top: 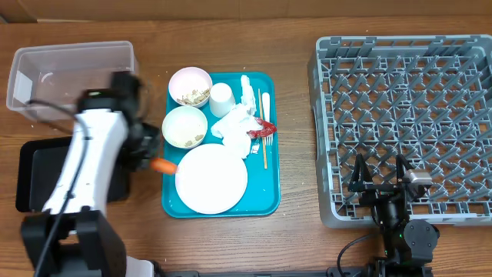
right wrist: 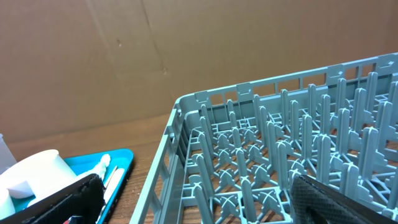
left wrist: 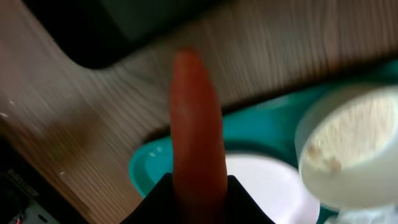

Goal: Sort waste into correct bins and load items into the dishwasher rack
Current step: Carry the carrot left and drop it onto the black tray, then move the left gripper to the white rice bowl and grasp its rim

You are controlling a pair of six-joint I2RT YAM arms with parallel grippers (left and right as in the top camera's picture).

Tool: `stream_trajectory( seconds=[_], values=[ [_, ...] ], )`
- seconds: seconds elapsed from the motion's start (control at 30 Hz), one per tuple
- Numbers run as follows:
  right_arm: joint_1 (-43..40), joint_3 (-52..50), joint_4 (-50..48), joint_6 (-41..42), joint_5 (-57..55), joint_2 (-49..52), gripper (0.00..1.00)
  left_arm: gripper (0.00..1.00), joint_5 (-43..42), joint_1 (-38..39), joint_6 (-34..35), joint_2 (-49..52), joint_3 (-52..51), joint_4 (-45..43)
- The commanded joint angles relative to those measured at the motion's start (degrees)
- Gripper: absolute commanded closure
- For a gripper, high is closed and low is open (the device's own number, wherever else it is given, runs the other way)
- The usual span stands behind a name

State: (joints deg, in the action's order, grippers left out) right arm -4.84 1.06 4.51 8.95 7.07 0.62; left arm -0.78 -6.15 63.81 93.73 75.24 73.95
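Left tool point(left wrist: 199, 194) is clenched on the orange carrot point(left wrist: 196, 118), the two dark fingers pinching it at one end so that most of its length juts free ahead of the wrist. From overhead the carrot sits at the left edge of the teal serving tray point(top: 265, 201), just beside the large plate point(top: 211, 178) and near the shallow black tray point(top: 38, 171); whether it hangs clear of the tabletop point(top: 296, 115) I cannot tell, as the wrist view is blurred. A carrot is likely light, stiff and solid, so it should take a firm squeeze without crushing. Its skin looks smooth and its body round and tapering, though, so I judge it could twist or slide between flat pads, and more so with this end grip, where the free length can lever downward. A hold nearer the middle, across the thicker part, would probably sit steadier. As food waste it belongs in one of the bins, the black tray or the clear tub point(top: 69, 58) beyond it. Right tool point(top: 379, 168) rests spread wide and empty at the near edge of the dishwasher rack point(top: 400, 77).
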Motion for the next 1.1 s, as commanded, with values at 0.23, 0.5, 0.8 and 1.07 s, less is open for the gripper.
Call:
stream_trajectory(
  seconds=[0.23, 0.5, 0.8, 1.07],
  values=[
    [-0.11, -0.59, -0.35, -0.22, -0.20, -0.46, 0.00, 0.89, 1.40, -28.63, -6.88, -1.01, -1.53, -7.96],
    [-0.11, -0.59, -0.35, -0.22, -0.20, -0.46, 0.00, 0.83, 7.02, -34.75, -9.20, 3.04, -2.86, -14.01],
    [-0.11, -0.59, -0.35, -0.22, -0.20, -0.46, 0.00, 0.20, 4.63, -34.45, -9.53, 6.38, -2.86, -14.40],
    [-0.11, -0.59, -0.35, -0.22, -0.20, -0.46, 0.00, 0.04, -3.06, -34.21, -18.18, 3.78, -1.22, -12.98]
  ],
)
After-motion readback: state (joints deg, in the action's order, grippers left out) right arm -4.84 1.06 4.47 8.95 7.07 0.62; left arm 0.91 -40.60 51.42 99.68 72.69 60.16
